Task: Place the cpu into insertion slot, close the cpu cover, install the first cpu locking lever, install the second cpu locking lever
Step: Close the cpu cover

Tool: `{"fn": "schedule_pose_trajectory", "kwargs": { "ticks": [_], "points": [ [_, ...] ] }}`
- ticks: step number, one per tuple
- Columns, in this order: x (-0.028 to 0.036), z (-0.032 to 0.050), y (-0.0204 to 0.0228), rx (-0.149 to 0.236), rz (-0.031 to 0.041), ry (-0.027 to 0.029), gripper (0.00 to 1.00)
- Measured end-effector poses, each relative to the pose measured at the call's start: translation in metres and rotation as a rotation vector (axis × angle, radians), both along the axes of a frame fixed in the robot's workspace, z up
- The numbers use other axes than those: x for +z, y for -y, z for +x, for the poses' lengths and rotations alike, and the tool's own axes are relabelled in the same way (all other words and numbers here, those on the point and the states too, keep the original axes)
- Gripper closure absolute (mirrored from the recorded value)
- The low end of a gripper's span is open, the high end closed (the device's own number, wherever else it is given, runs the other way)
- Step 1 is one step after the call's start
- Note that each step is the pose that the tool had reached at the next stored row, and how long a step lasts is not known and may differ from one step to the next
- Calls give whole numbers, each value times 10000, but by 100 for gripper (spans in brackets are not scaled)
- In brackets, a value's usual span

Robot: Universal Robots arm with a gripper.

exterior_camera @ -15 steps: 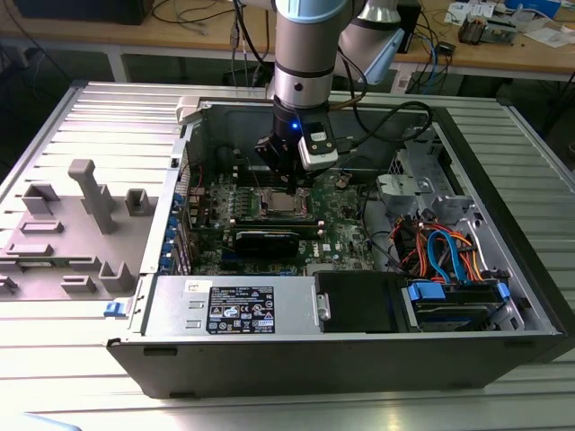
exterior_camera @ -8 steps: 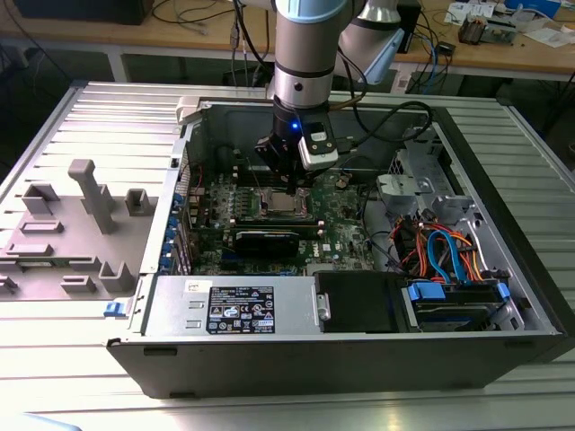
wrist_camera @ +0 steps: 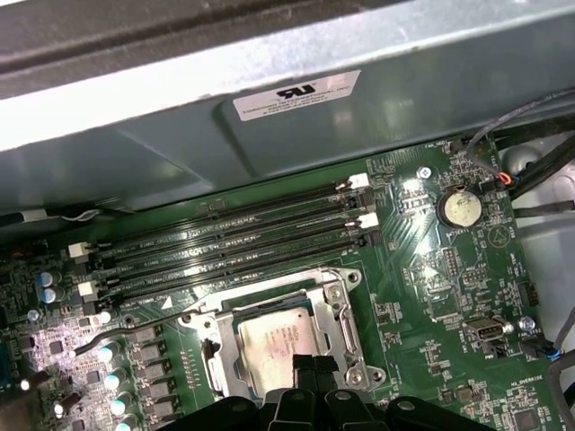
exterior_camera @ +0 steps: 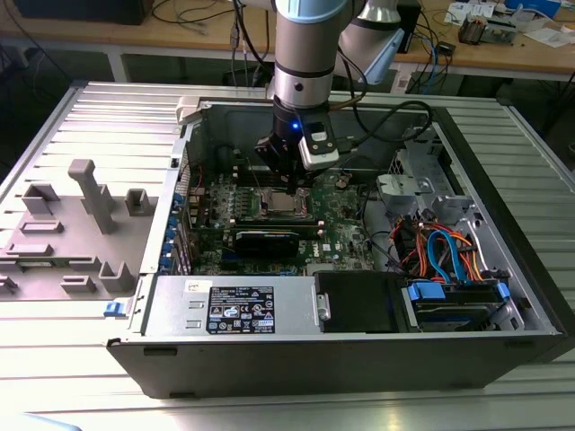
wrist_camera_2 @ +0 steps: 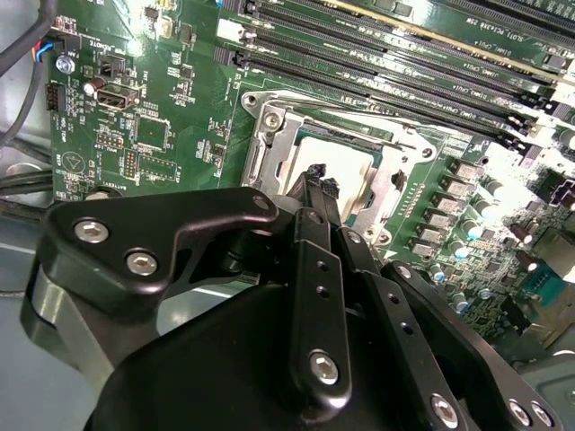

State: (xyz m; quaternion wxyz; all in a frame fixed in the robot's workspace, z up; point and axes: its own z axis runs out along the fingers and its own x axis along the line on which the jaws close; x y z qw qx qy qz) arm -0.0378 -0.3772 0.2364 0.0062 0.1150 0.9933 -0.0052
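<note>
The cpu [wrist_camera: 274,346], a flat silver square, lies in the insertion slot on the green board and hides the slot's contact field. The cpu cover [wrist_camera: 346,328], a silvery metal frame, lies flat around the chip. A thin dark locking lever [wrist_camera: 121,334] sticks out sideways from the socket over the board. My gripper [wrist_camera: 312,366] hangs just above the chip's edge with its black fingers together and nothing between them. In the second wrist view the gripper [wrist_camera_2: 314,172] points down at the cpu [wrist_camera_2: 346,162] inside the cover [wrist_camera_2: 269,135]. In the exterior view the gripper [exterior_camera: 292,180] stands right over the socket [exterior_camera: 283,205].
Long black memory slots [wrist_camera: 234,242] run beside the socket, with the case wall [wrist_camera: 269,135] behind them. A black card [exterior_camera: 267,239] lies in front of the socket. The power supply [exterior_camera: 234,305] and drive cables [exterior_camera: 449,251] occupy the near side. A grey fixture [exterior_camera: 90,193] stands outside the case.
</note>
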Motion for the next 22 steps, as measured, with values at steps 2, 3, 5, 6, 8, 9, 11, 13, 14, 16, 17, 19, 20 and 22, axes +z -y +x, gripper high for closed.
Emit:
{"fn": "schedule_pose_trajectory", "kwargs": {
  "ticks": [2,3,5,6,8,9,11,13,14,16,17,19,20,22],
  "points": [
    [-1,0,0,305,0,-1,89],
    [-1,0,0,439,-1,-1,89],
    [-4,0,0,981,-1,-1,89],
    [-5,0,0,1255,-1,-1,89],
    [-9,0,0,1574,0,0,89],
    [-12,0,0,1812,0,0,89],
    [-15,0,0,2114,0,0,89],
    [-20,-7,0,2275,-4,2,89],
    [-27,-12,-1,2288,-4,14,89],
    [-43,-38,0,2302,-9,44,89],
    [-50,-50,0,2302,-10,45,89],
    [-63,-94,0,2303,-19,44,89],
    [-68,-113,0,2303,-20,44,89],
    [-80,-161,0,2302,-19,45,89]
  ]
}}
